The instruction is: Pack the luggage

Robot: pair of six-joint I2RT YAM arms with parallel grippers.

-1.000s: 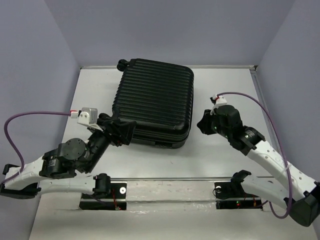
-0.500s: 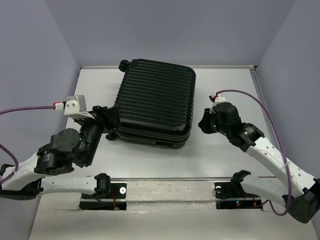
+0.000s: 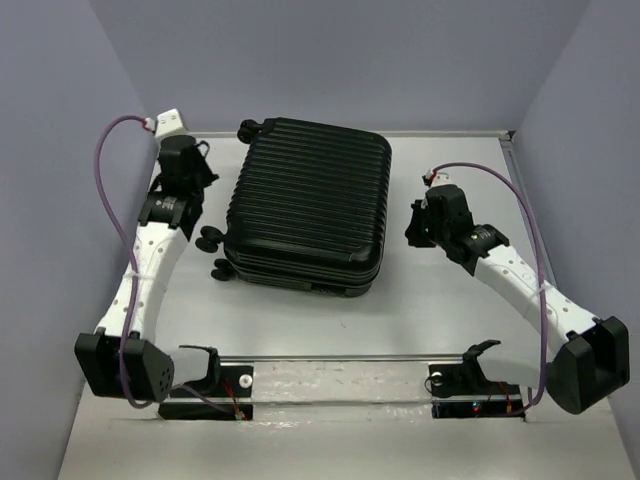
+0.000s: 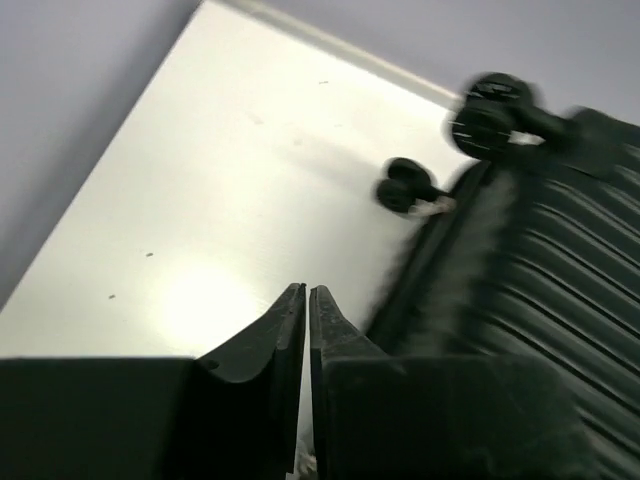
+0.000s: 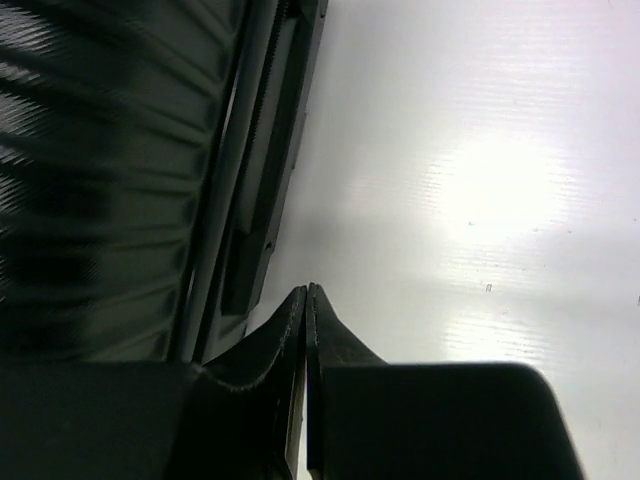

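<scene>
The luggage (image 3: 310,200) is a black ribbed hard-shell suitcase lying flat and closed in the middle of the table, with caster wheels (image 3: 210,238) on its left side. My left gripper (image 3: 200,168) hovers beside the luggage's far left side, apart from it. In the left wrist view the left gripper (image 4: 307,290) is shut on nothing, with the ribbed shell (image 4: 540,270) to its right and a wheel (image 4: 490,110) ahead. My right gripper (image 3: 415,225) sits just off the luggage's right side. It (image 5: 306,288) is shut and empty, next to the suitcase's edge (image 5: 270,170).
The white table (image 3: 440,310) is boxed in by lavender walls on the left, back and right. A raised rim (image 3: 505,140) runs along the far edge. Both arm bases sit on a rail (image 3: 340,375) at the near edge.
My left arm swung away from the luggage's near left corner up to its far left side, and its jaws closed. My right gripper closed and edged slightly back.
</scene>
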